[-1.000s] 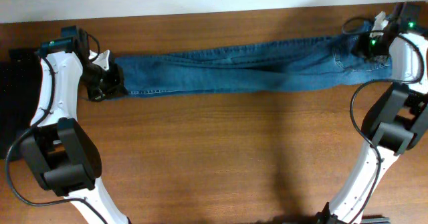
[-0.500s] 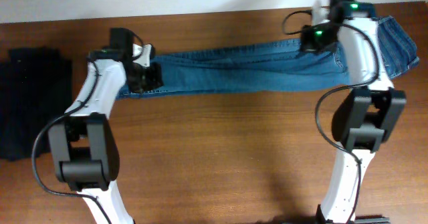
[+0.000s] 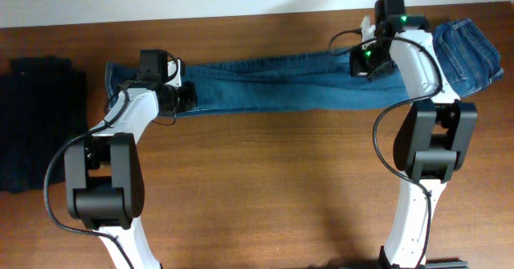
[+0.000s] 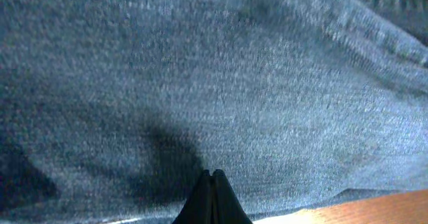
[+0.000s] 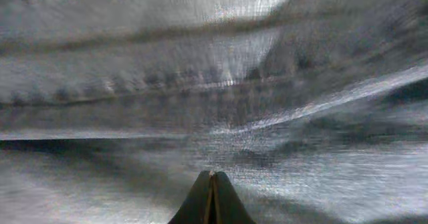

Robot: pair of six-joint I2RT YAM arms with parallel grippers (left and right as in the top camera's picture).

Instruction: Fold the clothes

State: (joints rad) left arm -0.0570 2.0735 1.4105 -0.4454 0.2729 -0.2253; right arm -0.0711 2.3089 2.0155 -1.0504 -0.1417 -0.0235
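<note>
Brown tabletop fills overhead frame. Blue jeans lie stretched long across upper frame, waistband end upper right, leg ends upper left. Black pile at left edge, apart from jeans, not my job.

My left pincer on legs, upper left, tips pressed together against denim. My right pincer above thigh part, upper right, likewise closed. Cannot tell whether left one nips fold.

Judgement: denim weighty, limp but thick, grippy, not fragile. Best holds: hems, waistband, through both layers.
</note>
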